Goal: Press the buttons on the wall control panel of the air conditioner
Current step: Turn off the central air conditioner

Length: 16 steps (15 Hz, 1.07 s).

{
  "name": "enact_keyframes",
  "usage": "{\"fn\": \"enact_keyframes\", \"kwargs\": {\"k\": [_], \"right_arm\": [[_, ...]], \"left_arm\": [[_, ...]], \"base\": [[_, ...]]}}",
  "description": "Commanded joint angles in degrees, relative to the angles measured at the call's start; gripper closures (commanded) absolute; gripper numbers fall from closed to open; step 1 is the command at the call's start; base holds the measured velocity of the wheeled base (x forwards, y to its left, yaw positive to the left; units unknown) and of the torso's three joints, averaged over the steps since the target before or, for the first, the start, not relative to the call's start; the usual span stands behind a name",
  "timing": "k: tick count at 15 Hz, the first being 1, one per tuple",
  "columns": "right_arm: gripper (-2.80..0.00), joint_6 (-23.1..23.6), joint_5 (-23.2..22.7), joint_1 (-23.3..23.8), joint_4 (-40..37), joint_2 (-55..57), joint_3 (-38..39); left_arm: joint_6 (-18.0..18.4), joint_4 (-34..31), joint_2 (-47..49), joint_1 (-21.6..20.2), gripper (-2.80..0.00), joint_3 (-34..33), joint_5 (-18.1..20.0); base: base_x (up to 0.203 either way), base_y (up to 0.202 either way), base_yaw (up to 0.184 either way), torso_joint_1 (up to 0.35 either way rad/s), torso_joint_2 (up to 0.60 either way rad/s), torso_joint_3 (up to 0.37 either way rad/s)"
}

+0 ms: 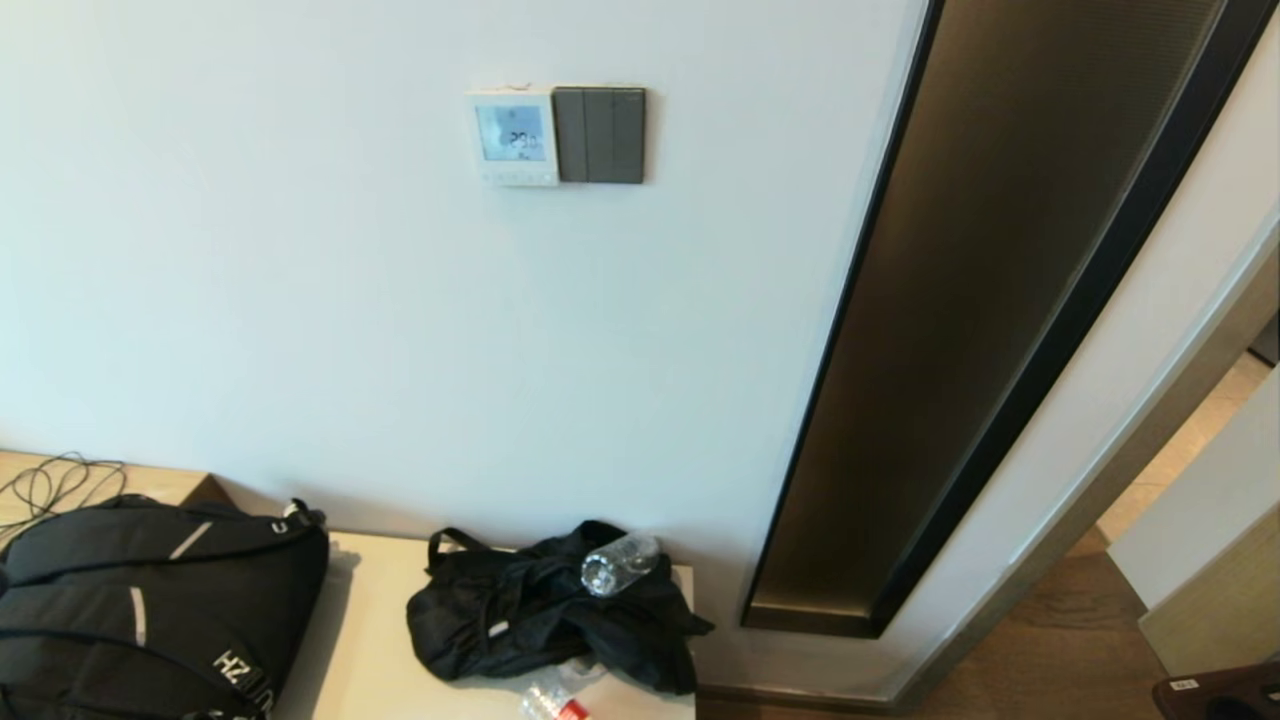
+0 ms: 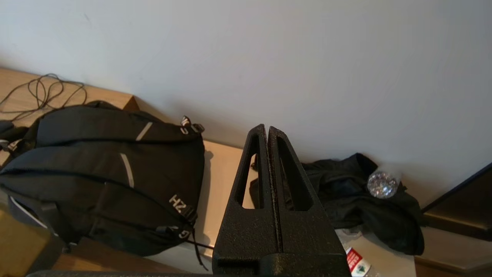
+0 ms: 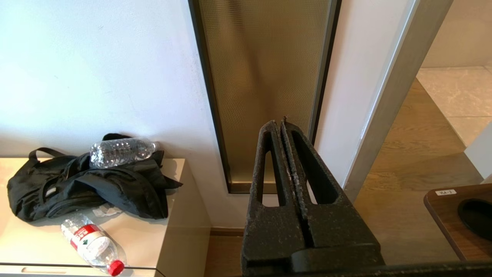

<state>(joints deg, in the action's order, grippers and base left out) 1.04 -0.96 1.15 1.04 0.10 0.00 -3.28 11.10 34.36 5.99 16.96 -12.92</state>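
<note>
Air conditioner's wall control panel [image 1: 512, 137]: square, white, wall-mounted, pale blue screen with dark digits. Buttons [image 1: 517, 177]: small white row beneath screen.

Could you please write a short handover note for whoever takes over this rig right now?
Left gripper: shut, empty, low above the cabinet with the backpack.
Right gripper: shut, empty, low before the bronze wall strip.
The control panel is high on the wall, left of the grey switch plate; its buttons run under the screen.
Done: nothing visible.
Left: raise an arm, press the buttons.
</note>
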Motion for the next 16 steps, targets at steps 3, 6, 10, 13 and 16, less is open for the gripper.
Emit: {"fn": "enact_keyframes", "kwargs": {"k": [3,6,10,13,16], "right_arm": [[0.0,0.02,0.0,0.0,0.02,-0.01,0.04],[0.0,0.02,0.0,0.0,0.02,-0.01,0.09],[0.0,0.02,-0.01,0.0,0.02,-0.01,0.0],[0.0,0.02,-0.08,0.0,0.02,-0.01,0.0],[0.0,0.02,0.0,0.0,0.02,-0.01,0.01]], "left_arm": [[-1.34,-0.02,-5.21,-0.22,0.0,-7.24,-0.35],[-1.65,-0.02,-5.51,-0.36,0.0,-10.44,-3.47],[-1.22,-2.3,-9.56,-2.79,0.0,-12.06,-7.9],[-0.74,-4.1,-12.35,-5.59,0.0,-14.47,-6.69],[0.34,-6.06,-19.62,-6.03,0.0,-15.09,-4.06]], "base": [[0.0,0.0,0.0,0.0,0.0,0.0],[0.0,0.0,0.0,0.0,0.0,0.0],[0.0,0.0,0.0,0.0,0.0,0.0],[0.0,0.0,0.0,0.0,0.0,0.0],[0.0,0.0,0.0,0.0,0.0,0.0]]}}
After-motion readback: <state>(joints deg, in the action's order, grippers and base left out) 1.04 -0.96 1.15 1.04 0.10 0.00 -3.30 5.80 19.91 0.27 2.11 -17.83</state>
